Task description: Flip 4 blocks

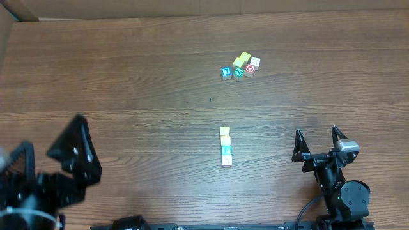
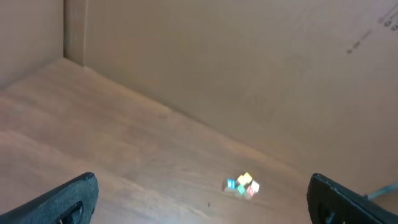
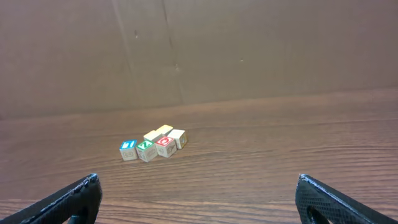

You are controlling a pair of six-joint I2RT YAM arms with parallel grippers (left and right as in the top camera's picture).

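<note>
At the desk's [image 1: 128, 76] near edge, the left gripper [image 1: 51, 132] sits by the near left corner. Its jaws are spread wide and hold nothing. The right gripper [image 1: 316, 131] sits toward the near right corner, also spread wide and holding nothing. Both are well apart from every cube.

Farther in, around the middle of the desk, the four blocks [image 1: 225, 145] lie in a short straight row running near to far, each touching the next. From near to far, their tops are whitish, teal, yellow, yellow.

Beyond them, toward the far edge and slightly right, a cluster [image 1: 240, 66] of six more cubes lies bunched together. Blue, green and red faces are at the front, with two yellow and one white behind. A cardboard wall [image 3: 249, 50] stands along the far edge.
</note>
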